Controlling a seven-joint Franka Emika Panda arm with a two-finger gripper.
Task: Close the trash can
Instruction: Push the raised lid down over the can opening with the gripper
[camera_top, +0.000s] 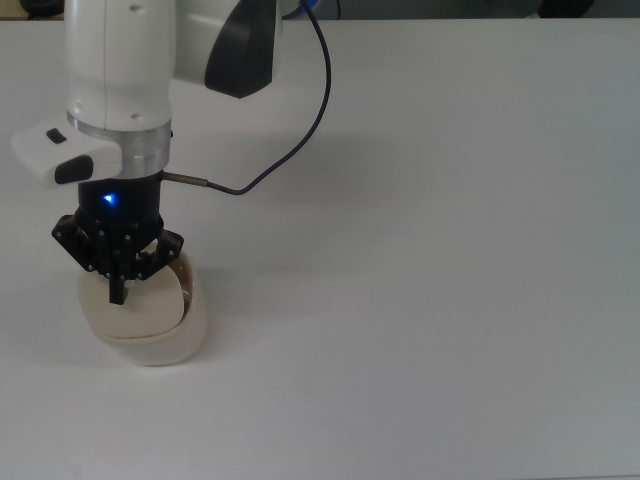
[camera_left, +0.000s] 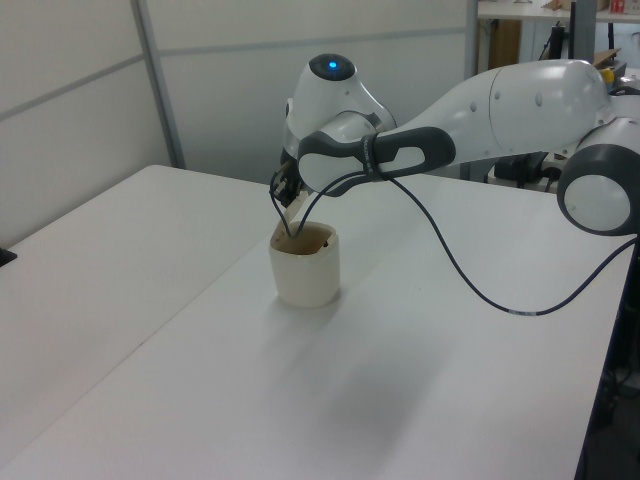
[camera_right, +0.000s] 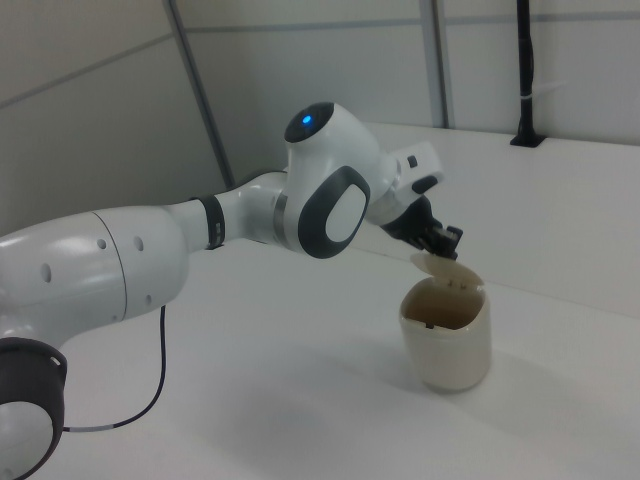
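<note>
In the top view, the trash can (camera_top: 150, 335) sits on the white table (camera_top: 450, 300) near the top view's left edge, a cream, rounded bin with its flat lid (camera_top: 135, 310) tilted over most of the opening, so that only a narrow strip of the tan inside shows along the top view's right side of the lid. The gripper (camera_top: 118, 292) points down at the lid at a slant, its black fingers drawn close together into one narrow tip that meets the lid near its far edge; nothing is clasped between them. Above the fingers a blue light glows on the black wrist, and the white arm (camera_top: 120, 70) rises out of the upper edge of the picture. Further toward the top view's right, a dark cable (camera_top: 290, 140) loops from the wrist across the table. In the left view, the can (camera_left: 304, 265) stands upright around the middle of the table, with the lid (camera_left: 291, 212) held up at a slant on its far rim and the gripper (camera_left: 283, 192) just above it. In the right view, the lid (camera_right: 436, 265) is propped up at a slant above the open mouth of the can (camera_right: 447, 335), and the gripper (camera_right: 444, 243) rests against its upper side.
</note>
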